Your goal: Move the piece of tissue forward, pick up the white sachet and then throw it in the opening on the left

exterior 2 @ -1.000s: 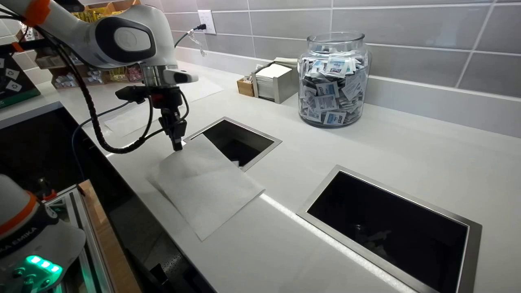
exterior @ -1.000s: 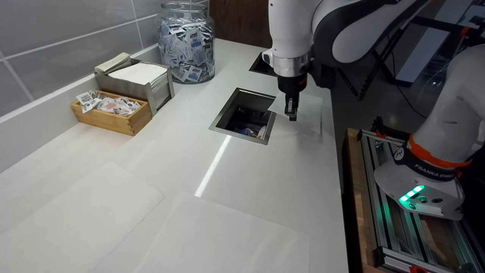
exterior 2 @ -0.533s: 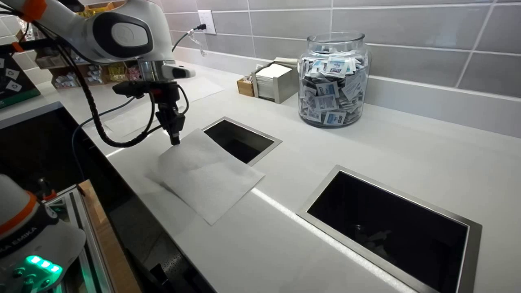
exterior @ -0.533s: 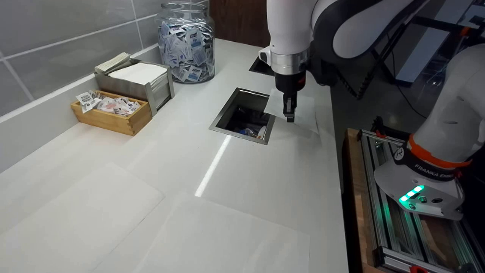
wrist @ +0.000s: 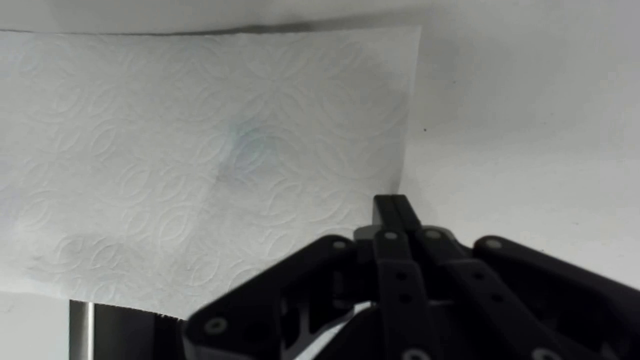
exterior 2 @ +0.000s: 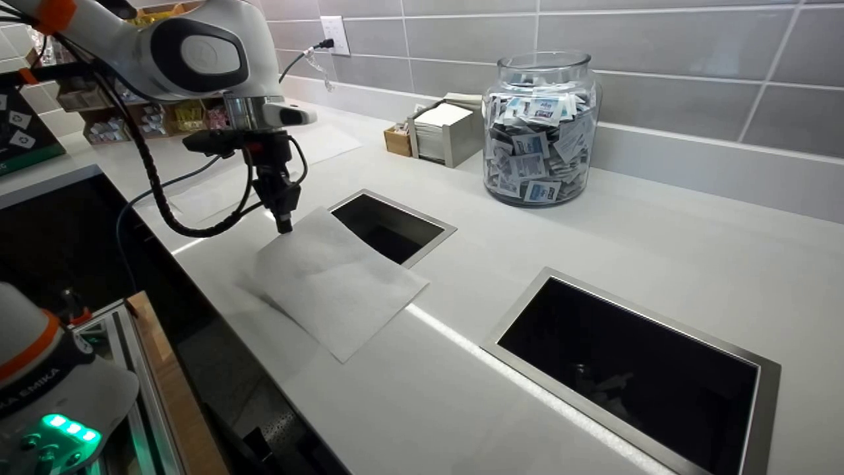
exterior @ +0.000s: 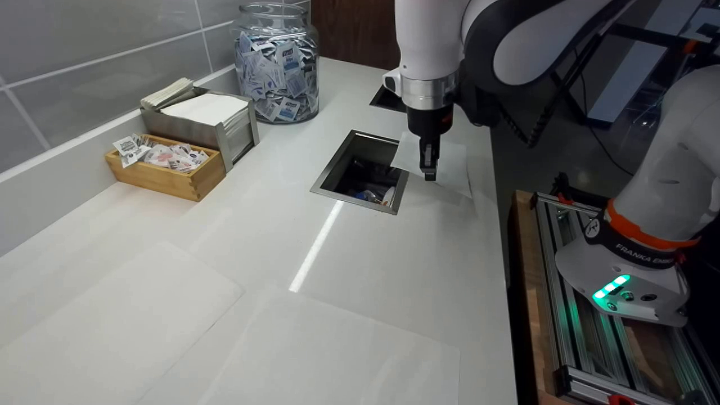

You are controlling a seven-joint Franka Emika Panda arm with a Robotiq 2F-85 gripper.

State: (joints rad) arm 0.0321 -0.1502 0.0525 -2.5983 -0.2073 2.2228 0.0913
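Note:
The white tissue point(exterior 2: 343, 284) is a flat embossed sheet at the counter's robot-side edge; it shows in both exterior views point(exterior: 451, 163) and the wrist view point(wrist: 280, 110). My gripper point(wrist: 391, 200) is shut on the tissue's edge; the fingertips point(exterior 2: 285, 231) point down close to the counter point(exterior: 430, 177). The sheet looks partly raised, with a shadow beneath. A metal-framed opening point(exterior 2: 432, 247) lies right beside the tissue, and one corner of the sheet reaches its rim point(exterior: 353, 207). A single white sachet does not show on the counter.
A further framed opening point(exterior 2: 768, 396) lies farther along the counter. A glass jar of sachets point(exterior 2: 541, 152), a napkin holder point(exterior: 236, 135) and a wooden box of sachets point(exterior: 163, 177) stand along the wall. Two white sheets point(exterior: 129, 320) lie on the counter.
The gripper and the tissue have shifted slightly along the counter, and the tissue's near corner has pulled back. The tissue covers a little of the opening's edge. Movement in the last half second is very small.

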